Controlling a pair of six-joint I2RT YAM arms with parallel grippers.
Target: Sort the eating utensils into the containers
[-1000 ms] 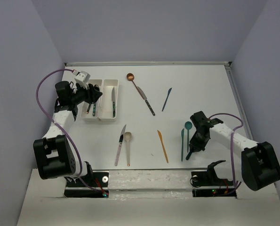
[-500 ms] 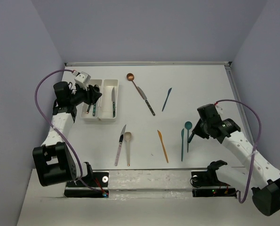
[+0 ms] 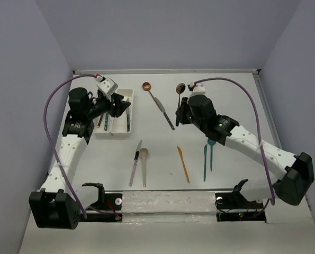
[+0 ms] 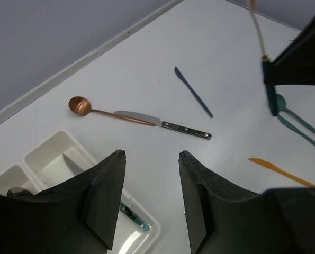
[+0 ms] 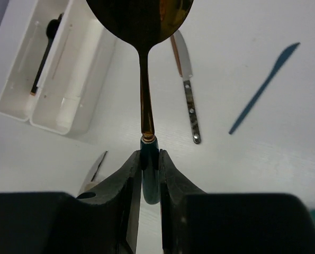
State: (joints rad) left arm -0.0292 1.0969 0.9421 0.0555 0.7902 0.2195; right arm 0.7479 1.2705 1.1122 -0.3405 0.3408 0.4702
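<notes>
Your right hand (image 5: 149, 172) is clamped on the teal handle of the gold spoon (image 5: 140, 21). The right wrist view nails this: you see the fingers (image 5: 126, 180) pinching it and the bowl sticking straight out past them. From the top view you only get the bowl poking out beyond the hand, up off the worktop (image 3: 231, 95) near the far middle. The grip itself is too small to read there.

Below the spoon, the right wrist view has the silver knife (image 5: 188, 90) and the blue knife (image 5: 263, 87) lying flat. The trays (image 5: 51, 121) sit off to the left, with a black utensil in the one at the picture's edge. The top view hides that blue knife under your right arm.

Your left hand (image 4: 149, 196) hangs wide, nothing between its fingers (image 4: 101, 201). The top view puts it over the trays. The left wrist view looks past them to the copper spoon (image 4: 80, 105), whose handle meets the silver knife's blade, and the orange knife (image 4: 279, 169) farther off.

Only the top view catches all of the pink-handled knife (image 3: 134, 164) and beige spoon (image 3: 144, 159), side by side toward the near edge.
</notes>
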